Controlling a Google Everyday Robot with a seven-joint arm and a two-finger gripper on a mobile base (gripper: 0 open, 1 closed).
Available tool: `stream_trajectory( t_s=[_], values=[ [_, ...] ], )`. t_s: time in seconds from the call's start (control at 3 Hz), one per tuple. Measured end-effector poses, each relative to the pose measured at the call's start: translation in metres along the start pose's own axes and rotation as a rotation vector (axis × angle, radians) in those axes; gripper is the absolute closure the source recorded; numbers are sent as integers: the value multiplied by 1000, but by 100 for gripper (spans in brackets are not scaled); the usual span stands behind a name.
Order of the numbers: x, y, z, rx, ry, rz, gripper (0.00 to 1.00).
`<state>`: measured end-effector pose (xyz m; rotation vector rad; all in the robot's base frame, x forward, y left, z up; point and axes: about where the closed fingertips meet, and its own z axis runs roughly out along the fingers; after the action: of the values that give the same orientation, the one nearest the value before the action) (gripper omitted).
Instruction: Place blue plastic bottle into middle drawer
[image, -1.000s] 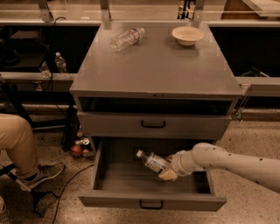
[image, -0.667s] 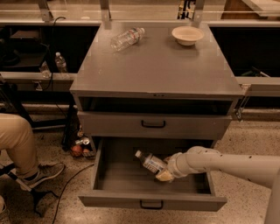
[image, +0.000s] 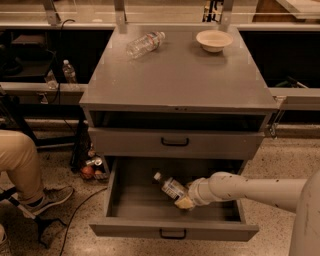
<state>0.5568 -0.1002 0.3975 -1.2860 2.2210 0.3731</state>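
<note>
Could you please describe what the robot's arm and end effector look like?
The arm is an off-white tube with rounded joints, small dark specks and a ribbed collar at the wrist; no cables show. The end effector, inside the open middle drawer, looks pale yellowish.

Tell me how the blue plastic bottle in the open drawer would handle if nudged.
The blue plastic bottle sits tilted at the gripper inside the open middle drawer; round, it will probably roll on the flat floor if nudged. Its clear plastic wall likely dents under a squeeze. How full, hence how heavy, cannot be told.
</note>
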Motion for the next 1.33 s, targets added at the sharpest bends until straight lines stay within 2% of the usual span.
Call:
stream_trajectory(
  t_s=[0.67, 1.0, 1.33],
  values=[
    [-1, -5, -5, 13, -42, 32, 15],
    [0, -10, -12, 21, -67, 45, 0],
    [4, -21, -27, 43, -81, 58, 0]
  ],
)
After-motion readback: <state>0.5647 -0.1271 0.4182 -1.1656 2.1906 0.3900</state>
